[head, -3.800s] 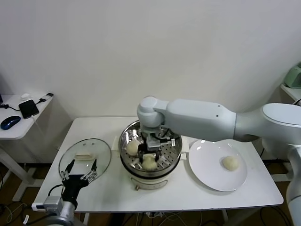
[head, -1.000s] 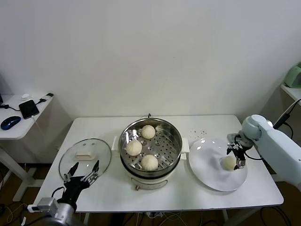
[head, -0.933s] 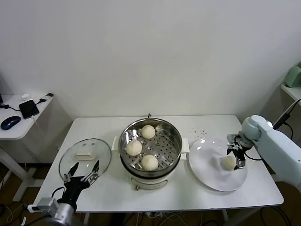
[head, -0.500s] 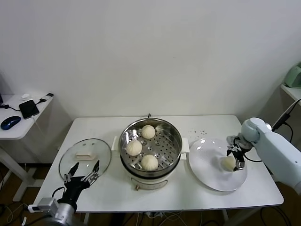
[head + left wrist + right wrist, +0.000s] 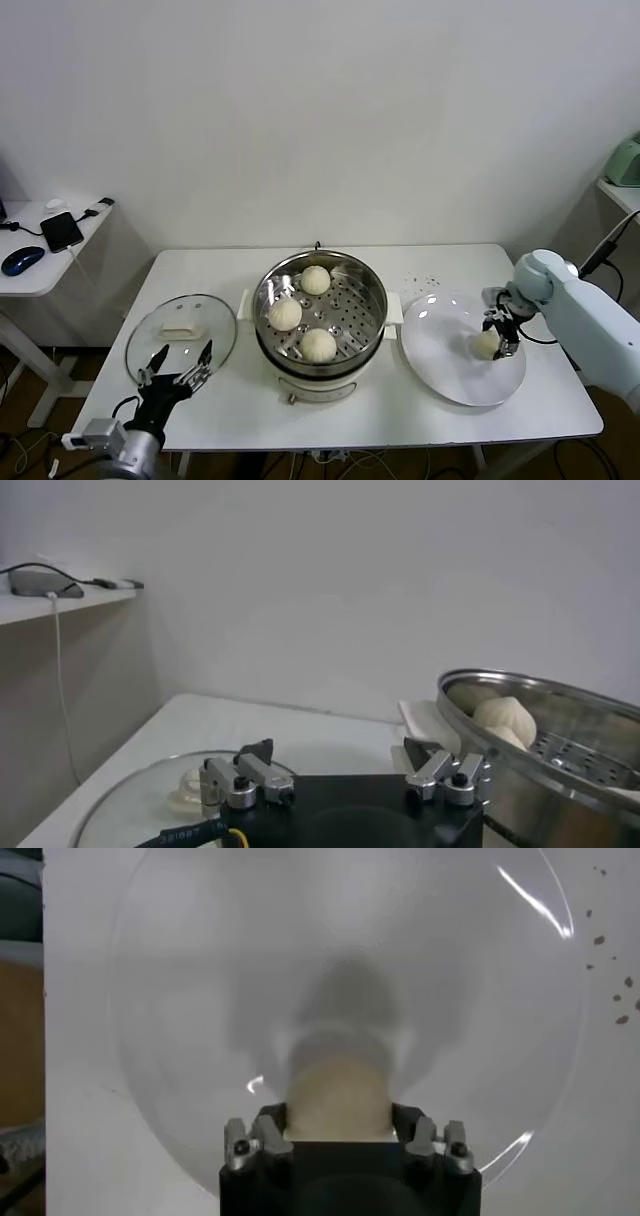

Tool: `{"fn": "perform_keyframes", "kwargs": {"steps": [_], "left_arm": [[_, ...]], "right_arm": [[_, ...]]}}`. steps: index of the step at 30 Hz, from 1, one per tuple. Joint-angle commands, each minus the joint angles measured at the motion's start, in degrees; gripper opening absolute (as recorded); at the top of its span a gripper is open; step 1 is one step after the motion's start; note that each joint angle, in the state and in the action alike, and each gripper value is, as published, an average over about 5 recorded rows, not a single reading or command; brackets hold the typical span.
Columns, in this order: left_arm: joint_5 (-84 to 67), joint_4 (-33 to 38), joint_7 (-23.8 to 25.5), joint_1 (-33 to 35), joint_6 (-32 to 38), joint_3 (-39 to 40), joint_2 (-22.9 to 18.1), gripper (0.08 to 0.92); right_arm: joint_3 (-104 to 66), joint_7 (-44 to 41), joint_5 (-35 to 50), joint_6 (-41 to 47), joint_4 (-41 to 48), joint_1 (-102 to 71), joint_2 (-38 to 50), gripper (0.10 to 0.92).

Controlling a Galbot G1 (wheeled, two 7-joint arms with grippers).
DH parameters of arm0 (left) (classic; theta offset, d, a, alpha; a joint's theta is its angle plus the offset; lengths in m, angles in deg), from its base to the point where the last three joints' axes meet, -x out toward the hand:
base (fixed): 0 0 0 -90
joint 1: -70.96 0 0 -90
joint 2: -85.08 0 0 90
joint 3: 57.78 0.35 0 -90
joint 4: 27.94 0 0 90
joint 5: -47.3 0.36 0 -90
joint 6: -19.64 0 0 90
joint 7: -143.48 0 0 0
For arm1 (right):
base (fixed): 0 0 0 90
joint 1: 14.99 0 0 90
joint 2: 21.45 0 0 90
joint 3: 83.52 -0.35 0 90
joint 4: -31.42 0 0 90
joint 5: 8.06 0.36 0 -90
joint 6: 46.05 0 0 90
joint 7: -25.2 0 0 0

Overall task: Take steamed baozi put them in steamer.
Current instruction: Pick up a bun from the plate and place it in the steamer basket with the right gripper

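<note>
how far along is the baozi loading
Done: three baozi sit in the steamer. In hand: the right claw is closing around the last baozi on the white plate. Left: lift it across into the steamer. The left claw waits open by the glass lid.

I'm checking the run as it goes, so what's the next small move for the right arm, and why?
Probably lift straight up. The right gripper is closing its fingers around the last baozi on the white plate, while three buns already sit in the steamer. Raising it clear of the plate comes before carrying it over. The left gripper waits open near the glass lid.
</note>
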Motion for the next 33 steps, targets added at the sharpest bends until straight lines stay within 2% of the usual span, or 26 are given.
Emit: {"fn": "perform_keyframes", "kwargs": {"steps": [1, 5, 8, 12, 16, 21, 25, 33], "left_arm": [[0.20, -0.26, -0.02, -0.21, 0.03, 0.32, 0.27, 0.823], [2.37, -1.05, -0.33, -0.53, 1.01, 1.34, 0.47, 0.823], [5.05, -2.25, -0.92, -0.88, 2.20, 2.67, 0.82, 0.823], [6.13, -2.73, -1.45, -1.55, 2.56, 4.41, 1.24, 0.823], [6.44, -2.63, -1.64, -2.21, 2.92, 5.73, 1.68, 0.823], [6.79, -3.33, -2.16, -2.98, 3.90, 5.81, 2.53, 0.823], [6.83, -3.54, -2.41, -3.46, 4.16, 4.80, 2.75, 0.823], [7.50, -3.14, -2.58, -3.42, 3.96, 2.45, 3.15, 0.823]], "right_arm": [[0.73, -0.06, 2.39, 1.16, -1.05, 0.99, 0.72, 0.611], [4.66, -0.39, 7.28, 3.61, -5.18, 4.95, 3.24, 0.589], [11.10, -0.11, 12.63, 6.65, -11.47, 11.49, 6.48, 0.586], [21.69, -0.04, 23.36, 12.86, -20.06, 23.02, 8.95, 0.585], [34.22, 1.39, 35.87, 20.44, -23.97, 36.13, 6.86, 0.585], [44.42, 3.80, 47.54, 27.13, -23.96, 48.09, 0.18, 0.585], [47.98, 4.60, 51.85, 29.60, -23.10, 52.83, -4.43, 0.585], [49.83, 5.93, 54.19, 31.66, -23.95, 53.05, -9.24, 0.585]]}}
